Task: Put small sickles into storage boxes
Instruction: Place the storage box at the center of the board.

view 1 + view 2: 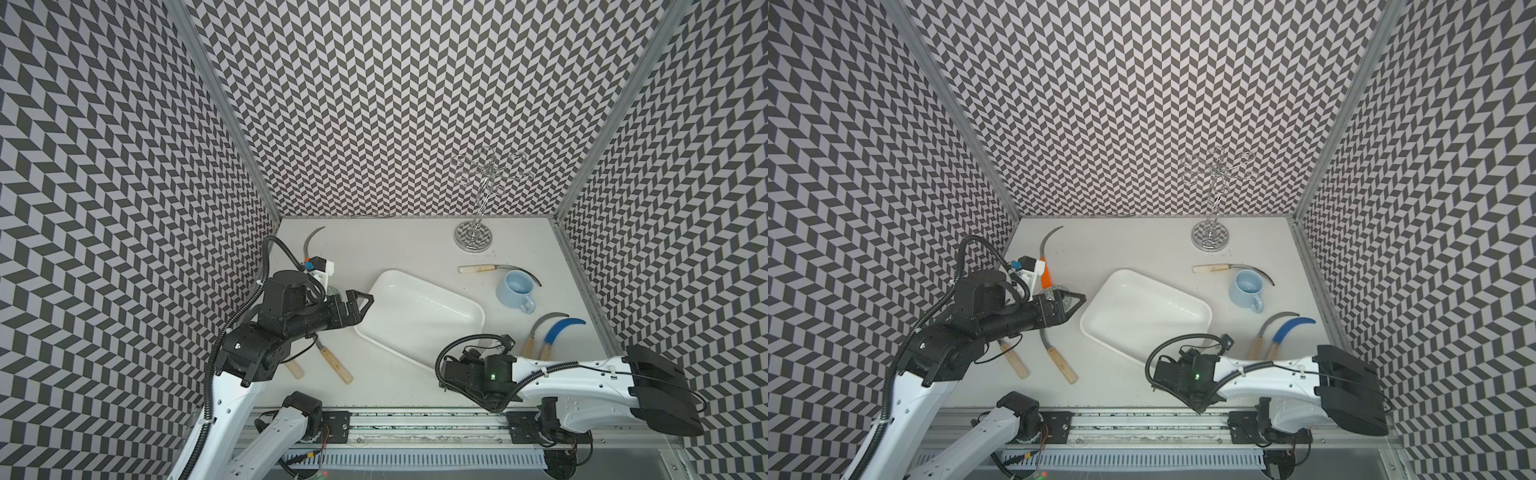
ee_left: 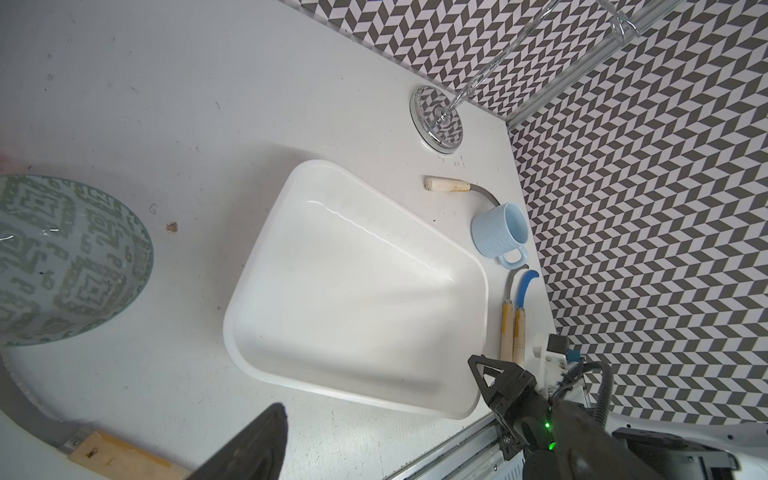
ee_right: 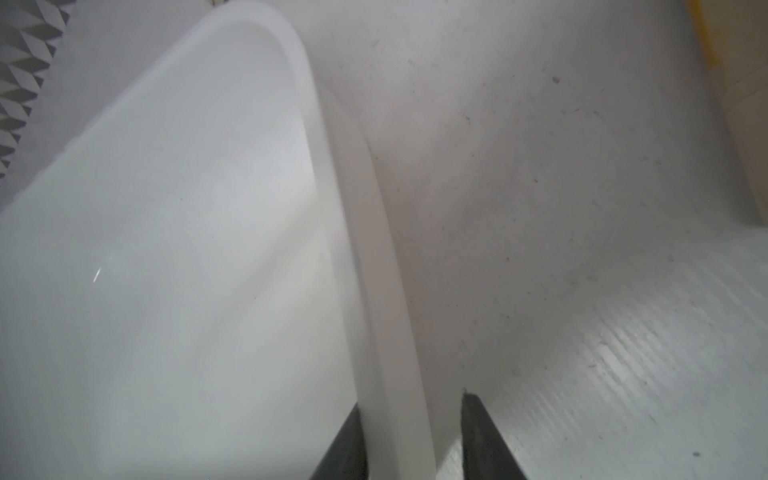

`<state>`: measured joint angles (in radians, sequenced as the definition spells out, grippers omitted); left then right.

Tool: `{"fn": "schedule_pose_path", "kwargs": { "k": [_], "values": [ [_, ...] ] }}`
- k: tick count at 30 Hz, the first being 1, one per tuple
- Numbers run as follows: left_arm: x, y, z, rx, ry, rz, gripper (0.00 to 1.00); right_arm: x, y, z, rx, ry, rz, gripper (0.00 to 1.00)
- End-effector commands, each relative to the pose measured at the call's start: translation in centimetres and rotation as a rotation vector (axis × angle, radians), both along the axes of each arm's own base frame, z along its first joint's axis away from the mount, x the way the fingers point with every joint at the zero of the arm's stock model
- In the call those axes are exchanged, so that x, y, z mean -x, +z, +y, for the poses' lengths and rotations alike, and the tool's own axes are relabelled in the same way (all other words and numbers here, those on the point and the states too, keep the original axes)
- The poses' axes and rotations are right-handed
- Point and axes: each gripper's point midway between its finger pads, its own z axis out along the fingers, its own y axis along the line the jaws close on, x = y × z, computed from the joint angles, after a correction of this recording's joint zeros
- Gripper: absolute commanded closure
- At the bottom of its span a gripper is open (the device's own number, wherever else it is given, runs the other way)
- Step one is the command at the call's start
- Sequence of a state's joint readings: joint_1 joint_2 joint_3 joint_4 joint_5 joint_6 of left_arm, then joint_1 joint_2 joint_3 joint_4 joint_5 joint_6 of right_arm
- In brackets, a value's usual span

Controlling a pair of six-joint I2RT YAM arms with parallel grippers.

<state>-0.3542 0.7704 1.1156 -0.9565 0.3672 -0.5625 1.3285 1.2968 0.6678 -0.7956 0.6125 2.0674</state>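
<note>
The white storage box (image 1: 415,316) (image 1: 1142,311) lies empty at mid-table. My right gripper (image 3: 411,399) straddles its front right rim (image 3: 374,249); the jaws stand open, one finger at the rim, the other clear of it. My left gripper (image 1: 359,305) hangs open just left of the box, holding nothing. Small sickles lie on the table: a blue-bladed one (image 1: 563,326) and a grey one (image 1: 542,328) at the right, one behind the mug (image 1: 478,269), two at the front left (image 1: 336,365) (image 1: 295,369), and an orange-handled one (image 1: 1045,276) at the back left.
A light blue mug (image 1: 515,291) stands right of the box. A chrome glass holder (image 1: 473,239) rises at the back. A patterned grey bowl (image 2: 62,257) sits under my left wrist. Patterned walls close in three sides; a metal rail (image 1: 415,432) runs along the front.
</note>
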Motion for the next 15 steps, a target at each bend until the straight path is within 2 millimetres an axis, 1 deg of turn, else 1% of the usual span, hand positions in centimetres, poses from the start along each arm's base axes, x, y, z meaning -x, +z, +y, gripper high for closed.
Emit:
{"fn": "schedule_pose_path", "kwargs": {
  "k": [1,4,5,7,8,9,12,15],
  "values": [
    [0.2,-0.3,0.2,-0.002,0.015,0.007,0.0,-0.4,0.7,1.8,-0.384,-0.347,-0.021,0.43],
    [0.3,-1.2,0.4,-0.007,0.03,0.03,0.0,-0.7,2.0,2.2,-0.388,-0.313,-0.039,0.23],
    [0.3,-1.7,0.5,-0.01,0.038,0.043,0.0,-0.8,2.8,2.4,-0.386,-0.299,-0.042,0.16],
    [0.4,-3.0,0.7,-0.021,0.051,0.08,0.0,-1.0,4.5,2.7,-0.37,-0.247,-0.058,0.06],
    [0.4,-4.0,0.8,-0.027,0.061,0.108,0.0,-1.0,5.6,3.0,-0.361,-0.205,-0.062,0.02],
    [0.5,-4.7,0.8,-0.029,0.064,0.131,0.0,-0.9,6.4,3.2,-0.355,-0.166,-0.059,0.0],
    [0.9,-7.1,0.9,-0.024,0.089,0.211,0.0,-0.2,8.5,3.4,-0.37,-0.041,-0.04,0.0],
    [1.2,-9.7,1.3,-0.026,0.141,0.288,0.0,0.5,10.1,1.9,-0.382,0.033,-0.04,0.0]
  ]
}}
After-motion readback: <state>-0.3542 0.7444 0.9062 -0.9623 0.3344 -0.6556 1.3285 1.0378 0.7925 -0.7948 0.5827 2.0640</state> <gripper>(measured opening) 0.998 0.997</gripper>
